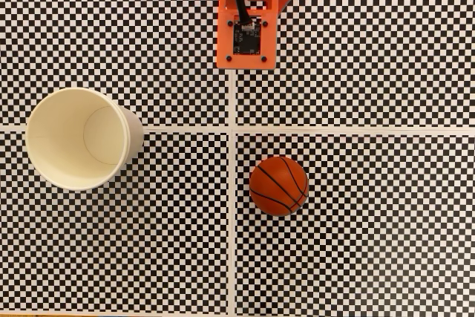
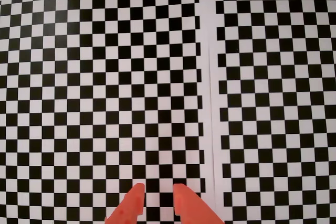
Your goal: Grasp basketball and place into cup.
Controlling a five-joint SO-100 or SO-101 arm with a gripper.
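Fixed view looks straight down on a black-and-white checkerboard surface [image 1: 356,50] made of separate printed sheets with white seams forming a cross near centre. The basketball [image 1: 278,185] sits on the lower-right sheet, at roughly 5 o'clock from the seam crossing and just right of the vertical seam, orange-brown with thin black curved seam lines, resting free with nothing touching it. The cup [image 1: 76,138] is at about 9 o'clock from the crossing, well apart from the ball, straddling the horizontal seam; cream-white, mouth facing up toward the camera, rolled rim and inside bottom visible, nothing inside it. It looks upright, the apparent lean toward the right edge being consistent with lens perspective. The arm [image 1: 249,16] enters at 12 o'clock, a bright orange boxy housing with a small dark circuit board and a black cable running into it, sitting above the vertical seam and well clear of both ball and cup. In the wrist view the gripper [image 2: 159,190] pokes in at 6 o'clock: two orange fingertips [image 2: 134,199] with a narrow gap between them, checkerboard showing through the gap, so slightly parted and holding nothing. That view looks down on bare checker sheets, with a white vertical seam just right of centre and another seam along the top edge.
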